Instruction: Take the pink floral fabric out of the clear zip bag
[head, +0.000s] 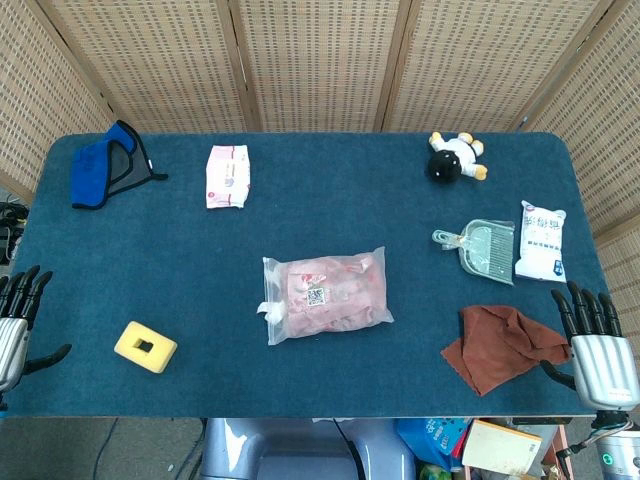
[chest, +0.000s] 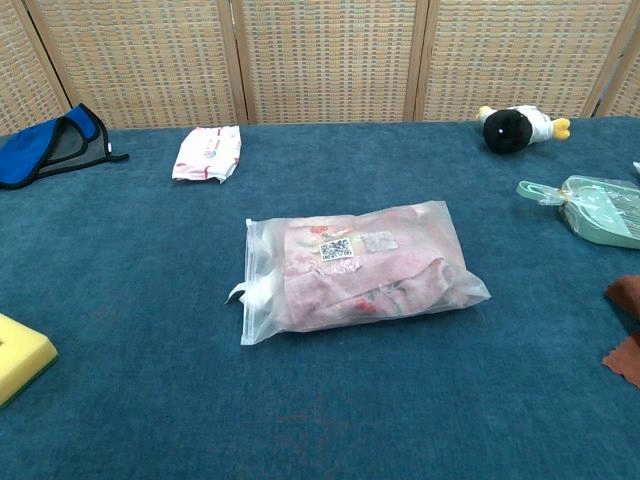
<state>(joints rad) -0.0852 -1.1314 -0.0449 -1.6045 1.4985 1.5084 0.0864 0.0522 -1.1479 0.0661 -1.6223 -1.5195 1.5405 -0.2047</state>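
The clear zip bag (head: 325, 296) lies flat in the middle of the blue table, with the pink floral fabric (head: 335, 290) folded inside it. The chest view shows the same clear zip bag (chest: 355, 268) and pink floral fabric (chest: 385, 275), a QR label on top and the zip end at the left. My left hand (head: 15, 325) hangs at the table's near left edge, fingers apart, holding nothing. At the near right edge, my right hand (head: 597, 350) stands with fingers spread and empty. Both hands are far from the bag and out of the chest view.
A yellow sponge (head: 146, 346) lies near left, a brown cloth (head: 503, 344) near right beside my right hand. A blue pouch (head: 108, 166) and wipes pack (head: 227, 176) sit at the back left. A toy (head: 456, 156), green dustpan (head: 480, 249) and white packet (head: 541, 240) are at right.
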